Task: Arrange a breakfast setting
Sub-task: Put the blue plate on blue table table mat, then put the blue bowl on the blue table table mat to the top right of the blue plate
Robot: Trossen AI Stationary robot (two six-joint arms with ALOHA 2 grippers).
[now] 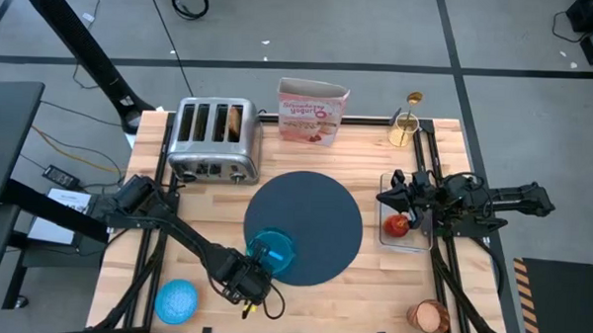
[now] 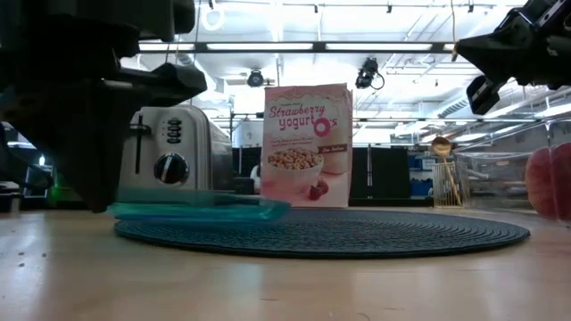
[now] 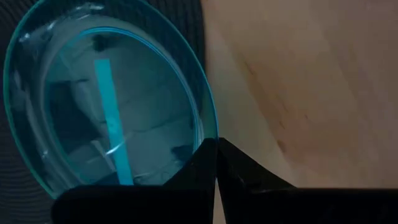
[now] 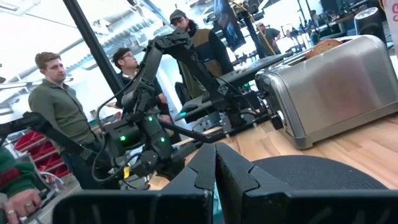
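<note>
So the left gripper (image 1: 256,281) is down at the near edge of the big round dark slate-blue woven mat (image 1: 314,222), fingers pinched together right at the rim of the small see-through teal glass plate (image 1: 273,253). That plate sits on the mat's near-left part, hanging a bit over its edge.

The right gripper (image 1: 386,194) is up off the table on the right, fingers closed with nothing in them, high above a clear plastic tray (image 1: 409,240) holding a red apple-looking fruit (image 1: 397,224).

A slice of toast (image 1: 236,120) is sticking out of the shiny silver toaster (image 1: 214,140) at the back, next to a pink cereal box (image 1: 312,112). The small textured blue bowl (image 1: 176,301) is at the near-left corner, the amber cup (image 1: 431,316) near-right, and the gold spoon (image 1: 411,112) stands in a holder back right.
</note>
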